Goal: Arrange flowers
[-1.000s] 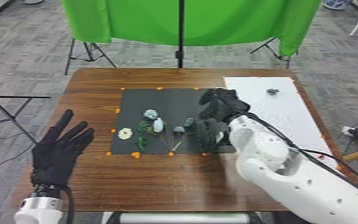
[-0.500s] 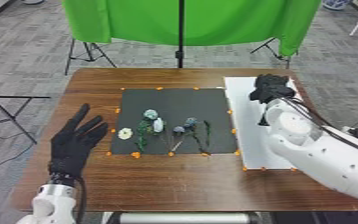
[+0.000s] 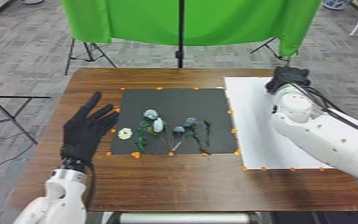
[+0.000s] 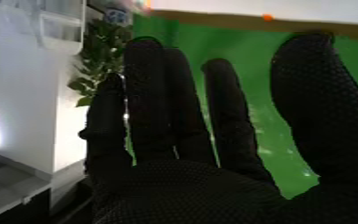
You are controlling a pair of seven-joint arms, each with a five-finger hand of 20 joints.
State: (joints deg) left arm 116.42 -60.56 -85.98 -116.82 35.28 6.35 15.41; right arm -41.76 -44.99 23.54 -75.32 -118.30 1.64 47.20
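In the head view, my right hand [image 3: 290, 77] is over the far right part of the white sheet [image 3: 286, 135]. Its fingers stand straight and apart in the right wrist view, where the hand [image 4: 193, 192] holds nothing. My left hand [image 3: 88, 129] is open over the table, left of the dark mat [image 3: 171, 100]. On the mat lie a white round flower [image 3: 125, 133], a pale blue flower [image 3: 151, 114], a white bloom [image 3: 159, 125], two greyish-blue flowers [image 3: 190, 121] [image 3: 179, 129] with stems, and a leafy green stem [image 3: 207, 135] at their right.
Orange markers [image 3: 135, 155] line the edges of the mat and sheet. The brown table [image 3: 175, 187] extends around them. Behind it, a green cloth [image 3: 131, 22] hangs on a stand with a dark pole [image 3: 180, 47].
My right hand has moved from the mat's right side to the sheet's far right. My left hand has shifted rightward. The small dark flower seen earlier on the sheet is no longer visible.
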